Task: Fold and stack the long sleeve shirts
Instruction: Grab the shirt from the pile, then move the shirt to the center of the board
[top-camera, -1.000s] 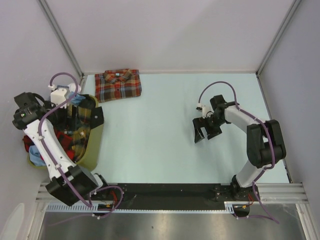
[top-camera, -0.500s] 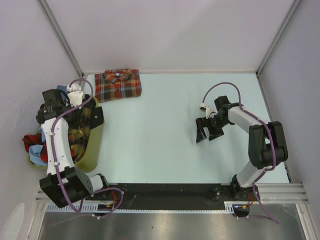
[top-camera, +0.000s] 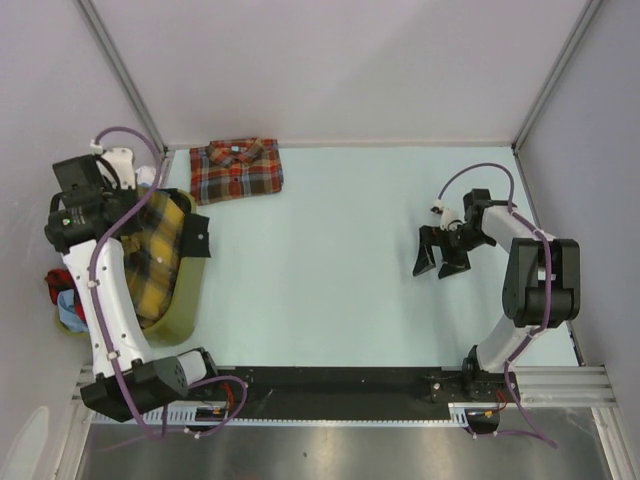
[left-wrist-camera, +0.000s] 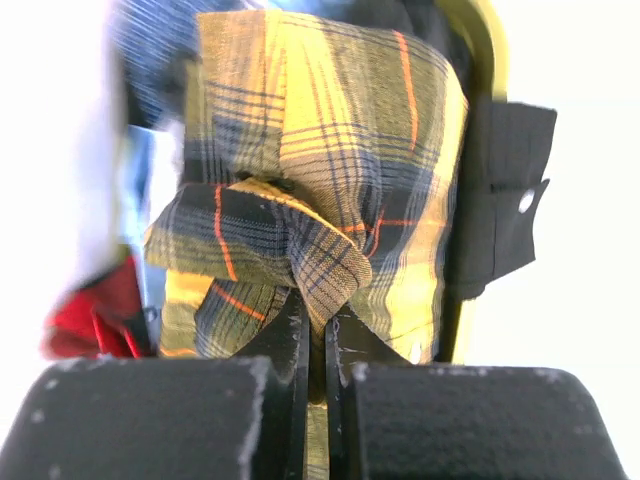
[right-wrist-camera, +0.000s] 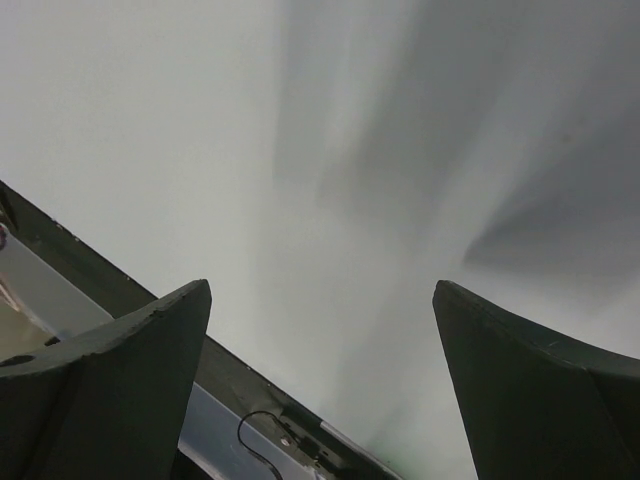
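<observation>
The flat, pale mint-green table top (top-camera: 340, 270) is carrying two things directly. A folded red-orange plaid flannel shirt with dark blue-green stripes (top-camera: 237, 170) is lying flat in the far left corner, with its collar pointing toward the back wall and its far edge sitting close to the table's rear edge. An olive-green, round-cornered basket (top-camera: 188, 300) is sitting along the left edge, nearer than the shirt and apart from it. A black flap (top-camera: 197, 235) is hanging on the basket's right-hand wall. A black rail (top-camera: 330, 385) is running along the table's near edge.
</observation>
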